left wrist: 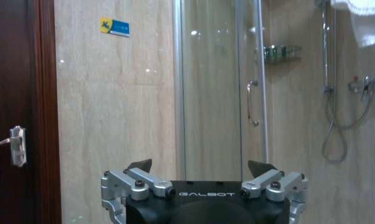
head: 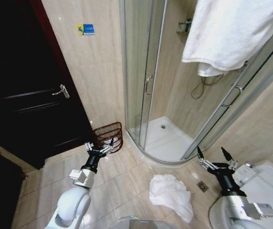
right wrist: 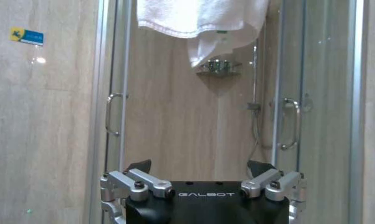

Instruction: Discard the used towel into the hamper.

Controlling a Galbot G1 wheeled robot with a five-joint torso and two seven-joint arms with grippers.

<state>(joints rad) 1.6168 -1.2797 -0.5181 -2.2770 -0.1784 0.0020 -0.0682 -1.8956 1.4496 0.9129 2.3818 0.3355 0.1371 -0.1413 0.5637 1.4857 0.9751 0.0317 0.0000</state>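
Bathroom seen from the head camera. The hamper [head: 108, 136] stands on the tiled floor [head: 122, 179] against the beige wall [head: 91, 71], in the corner between the dark door [head: 26, 95] and the shower cabin [head: 162, 86]. The used towel [head: 170, 194] lies crumpled on the floor in front of the shower tray [head: 167, 140], well apart from the hamper and nearer the right arm than the left.

Left gripper [head: 99, 147]: held above the floor just in front of the hamper, jaws spread wide and holding nothing. In the left wrist view the same gripper [left wrist: 200, 167] faces the wall and the curved glass of the cabin, its two dark tips well apart.

Right gripper [head: 216, 156]: raised near the right edge of the shower tray, beside the white toilet [head: 265, 183], jaws likewise wide and empty. In the right wrist view this gripper [right wrist: 200, 167] points at the cabin's glass doors.

A second white towel [head: 232, 31] hangs over the top of the cabin. A small blue-and-yellow sticker [head: 85, 29] is fixed high on the wall. A floor drain [head: 203, 186] sits between the crumpled towel and the right arm.
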